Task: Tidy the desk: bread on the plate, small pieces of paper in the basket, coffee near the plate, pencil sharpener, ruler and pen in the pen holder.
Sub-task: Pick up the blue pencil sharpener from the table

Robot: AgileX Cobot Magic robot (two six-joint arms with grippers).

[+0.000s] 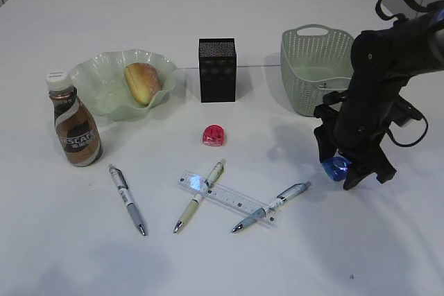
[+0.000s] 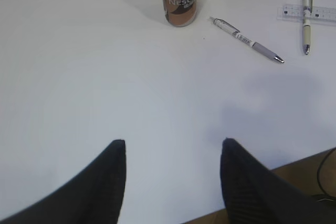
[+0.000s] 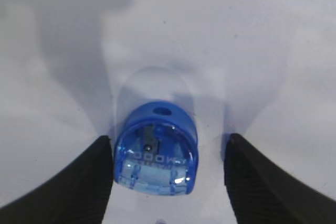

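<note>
A blue pencil sharpener [image 3: 156, 150] lies on the desk [image 1: 229, 12] between the fingers of my open right gripper [image 3: 169, 136]; its left finger is close against it and the right one stands apart. A red sharpener [image 1: 214, 135] lies mid-desk. The clear ruler [image 1: 229, 197] lies under two pens [image 1: 200, 195] [image 1: 272, 206], with a third pen [image 1: 127, 199] to the left. The bread [image 1: 142, 82] rests in the plate [image 1: 97, 77], with the coffee [image 1: 75, 129] beside it. The pen holder [image 1: 217, 69] and basket [image 1: 312, 67] stand behind. No paper pieces show. My left gripper [image 2: 173, 140] hangs open over bare desk.
The desk's front edge runs just behind my left gripper's right finger [image 2: 247, 182] in the left wrist view. My right arm [image 1: 378, 95] stands in front of the basket's right side.
</note>
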